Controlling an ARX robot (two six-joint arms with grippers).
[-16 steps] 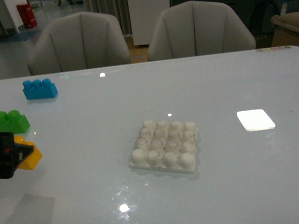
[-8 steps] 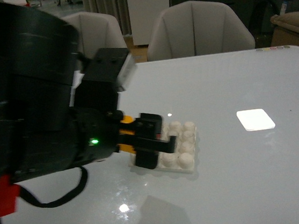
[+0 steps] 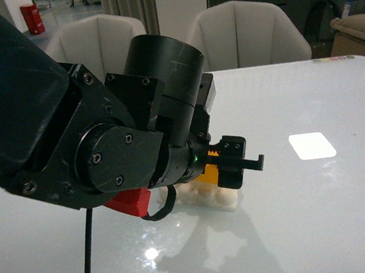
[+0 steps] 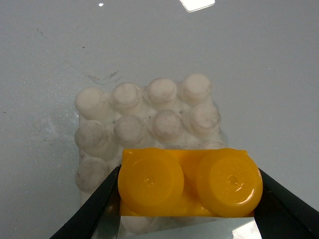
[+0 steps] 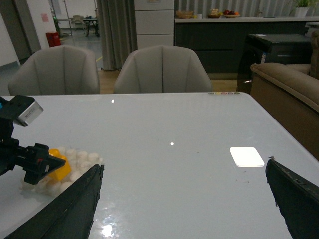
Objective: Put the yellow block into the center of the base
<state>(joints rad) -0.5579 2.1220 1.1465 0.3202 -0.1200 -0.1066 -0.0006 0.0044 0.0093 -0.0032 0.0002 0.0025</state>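
The yellow block [image 4: 189, 181], two studs showing, is clamped end to end in my left gripper [image 4: 189, 195], which is shut on it. It hangs over the near rows of the off-white studded base [image 4: 134, 114]; whether it touches the studs I cannot tell. In the front view the left gripper [image 3: 230, 162] holds the yellow block [image 3: 210, 173] just above the base [image 3: 224, 199], which the arm mostly hides. From the right wrist view, the yellow block [image 5: 59, 167] sits over the base [image 5: 83, 158]. My right gripper [image 5: 184, 199] is open over bare table, well away.
The left arm's black body [image 3: 90, 140] crosses the left half of the front view and hides part of the table there. A bright rectangular light reflection [image 3: 311, 145] lies right of the base. Two grey chairs [image 3: 243, 31] stand behind the table's far edge.
My left arm carried the yellow block from the table's left side rightward to over the base. Its body now hides the green and blue bricks seen earlier.
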